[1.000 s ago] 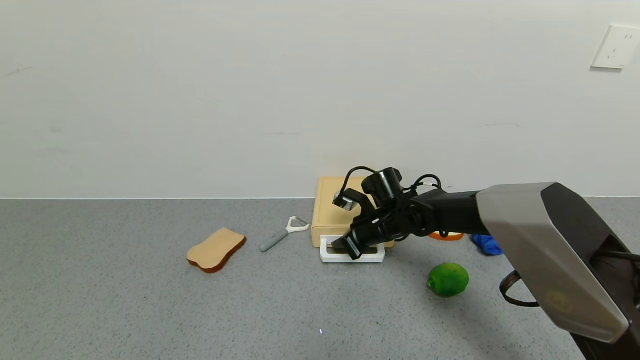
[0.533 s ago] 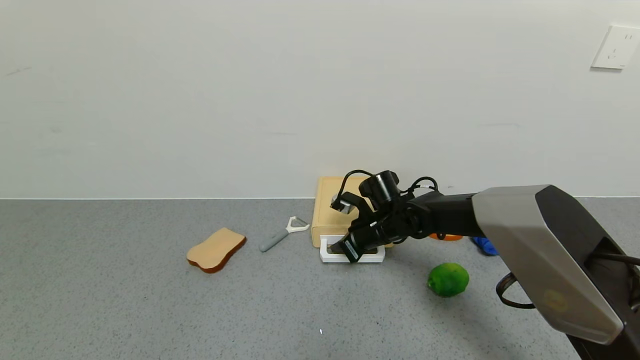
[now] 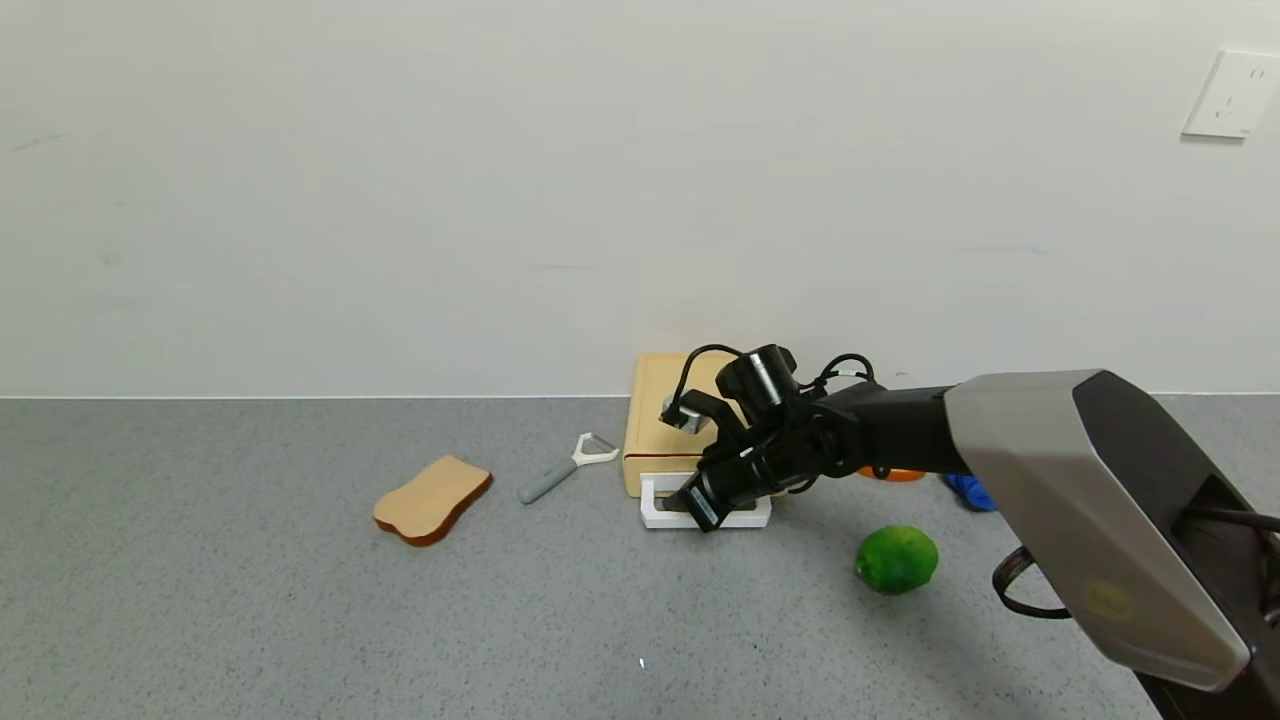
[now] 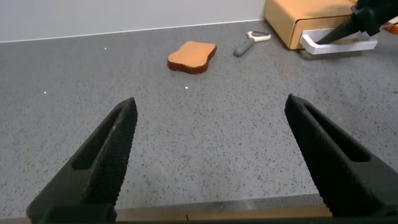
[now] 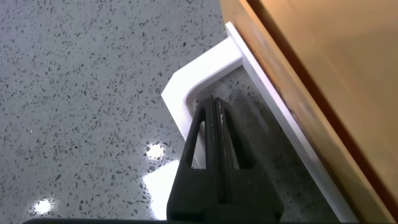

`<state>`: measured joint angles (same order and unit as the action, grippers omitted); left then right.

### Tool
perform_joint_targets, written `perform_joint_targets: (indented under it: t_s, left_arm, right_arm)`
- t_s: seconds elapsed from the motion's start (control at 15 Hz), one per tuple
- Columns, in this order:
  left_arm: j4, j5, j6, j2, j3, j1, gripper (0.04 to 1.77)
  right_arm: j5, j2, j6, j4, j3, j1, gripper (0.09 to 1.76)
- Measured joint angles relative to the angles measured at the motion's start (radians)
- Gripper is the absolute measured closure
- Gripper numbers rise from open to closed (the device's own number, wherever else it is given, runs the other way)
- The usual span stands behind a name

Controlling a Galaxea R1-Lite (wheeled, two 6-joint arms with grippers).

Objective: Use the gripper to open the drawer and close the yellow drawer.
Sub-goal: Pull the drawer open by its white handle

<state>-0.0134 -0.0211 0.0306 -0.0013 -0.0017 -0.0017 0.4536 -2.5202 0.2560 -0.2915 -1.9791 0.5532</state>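
Observation:
The pale yellow drawer (image 3: 655, 420) stands against the back wall, its white loop handle (image 3: 652, 516) jutting from its front above the counter. My right gripper (image 3: 686, 500) is shut with nothing between the fingers. Its tips are hooked down inside the loop, near the handle's left corner. In the right wrist view the pressed-together fingertips (image 5: 213, 106) sit just inside the handle's white corner (image 5: 186, 84), beside the drawer's front (image 5: 323, 56). The tray front looks about flush with the box. My left gripper (image 4: 211, 143) is open and empty, well above the counter, far from the drawer (image 4: 292, 18).
A tan bread slice (image 3: 432, 498) and a grey peeler (image 3: 565, 468) lie left of the drawer. A green lime (image 3: 896, 560) sits to the front right. An orange thing (image 3: 893, 474) and a blue thing (image 3: 972, 490) lie behind my right arm. A wall socket (image 3: 1230, 95) is at upper right.
My right gripper has shifted slightly left and lower inside the handle loop. The drawer and its handle have hardly moved. The left arm is still.

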Motion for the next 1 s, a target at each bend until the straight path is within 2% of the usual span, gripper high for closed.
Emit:
perform_joint_targets:
  t_s: [1.0]
  left_arm:
    - [0.0,0.0,0.0,0.0,0.0,0.0,0.09]
  right_arm:
    - [-0.019,0.043,-0.008,-0.226,0.007,0.044,1.73]
